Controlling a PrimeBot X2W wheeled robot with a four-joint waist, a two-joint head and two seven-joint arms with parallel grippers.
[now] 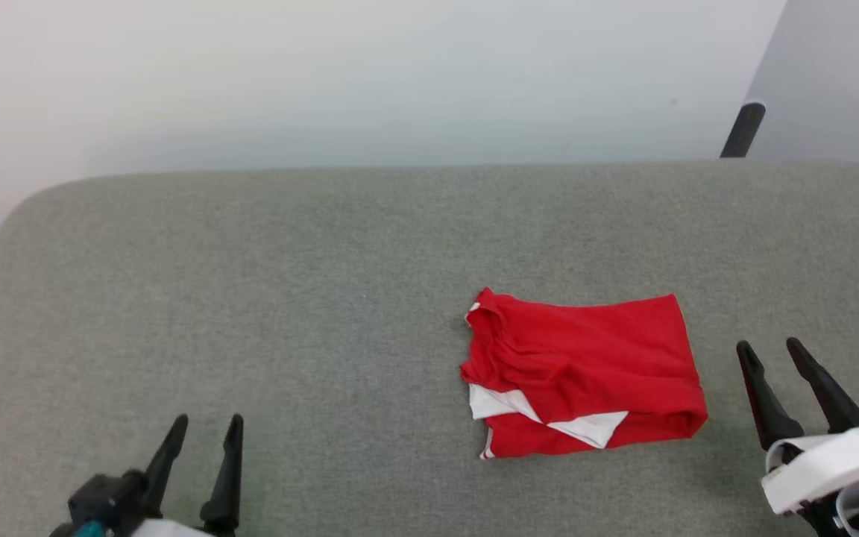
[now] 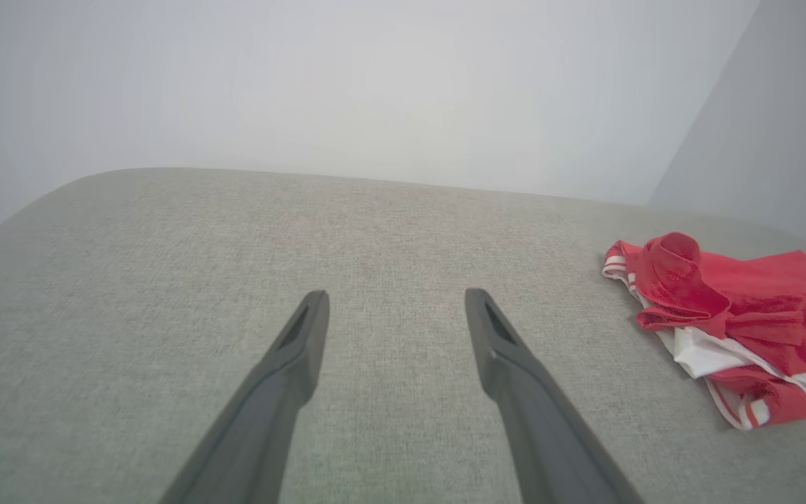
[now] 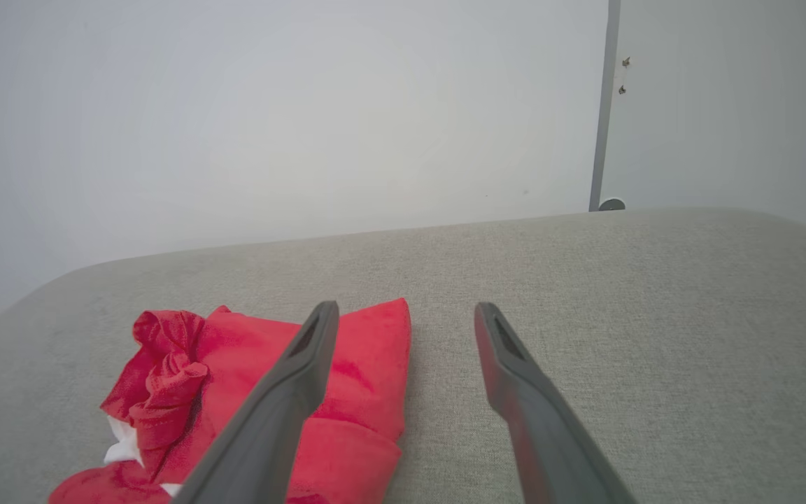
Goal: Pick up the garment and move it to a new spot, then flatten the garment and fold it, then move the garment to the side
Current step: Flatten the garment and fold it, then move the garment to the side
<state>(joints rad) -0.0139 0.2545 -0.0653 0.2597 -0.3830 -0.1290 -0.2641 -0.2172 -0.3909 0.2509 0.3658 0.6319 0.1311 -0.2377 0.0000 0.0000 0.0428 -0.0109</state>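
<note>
**Folded jersey lies on the right half of the grey pad, both claws wide open and empty**

The garment lies on the grey fabric-covered surface, right of the middle and closer to the near edge than to the far one. It is a red jersey gathered into a rough rectangle. The right part is fairly smooth, while the left end is bunched into soft ridges. White sleeve cloth peeks out along its near-left side as two pale wedges. Red-and-white striped trim shows at the left edge, most plainly in the left wrist view. No letters or number can be seen on the cloth that faces up.

The right gripper stands just right of the jersey, near its right end, with grey fabric showing between them. Its two dark fingers are spread apart and nothing is between them. In the right wrist view one finger crosses in front of the red cloth, but the head view shows it apart from the bundle.

The left gripper sits at the near left, well apart from the jersey, over bare grey fabric. Its fingers are likewise spread and hold nothing.

A pale wall rises beyond the far edge, and a dark post stands at the far right.
</note>
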